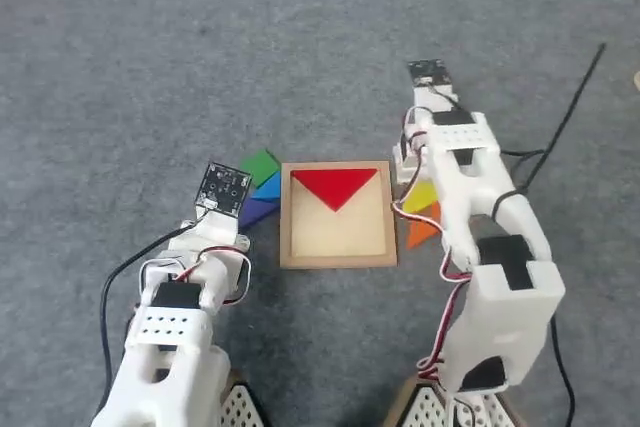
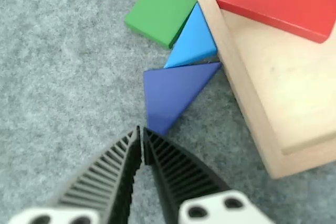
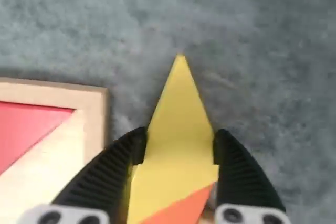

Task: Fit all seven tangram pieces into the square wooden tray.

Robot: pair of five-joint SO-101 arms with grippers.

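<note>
The left gripper [image 2: 140,134] hangs over the grey carpet [image 2: 63,77], its black ribbed fingers [image 2: 173,166] pressed together, tips just beside one corner of a dark blue wooden triangle [image 2: 173,93]. A light blue wooden triangle [image 2: 195,40] touches that piece and lies against the rim of the square wooden tray [image 2: 233,85]. A green wooden square [image 2: 160,11] sits against the light blue triangle's other side. A red wooden triangle [image 2: 283,1] lies inside the tray.

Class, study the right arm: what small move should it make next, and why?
Probably lift the yellow triangle slightly off the carpet: the jaws of the right gripper press both its edges, and the wooden tray beside it holds only the red triangle, with room left.
</note>
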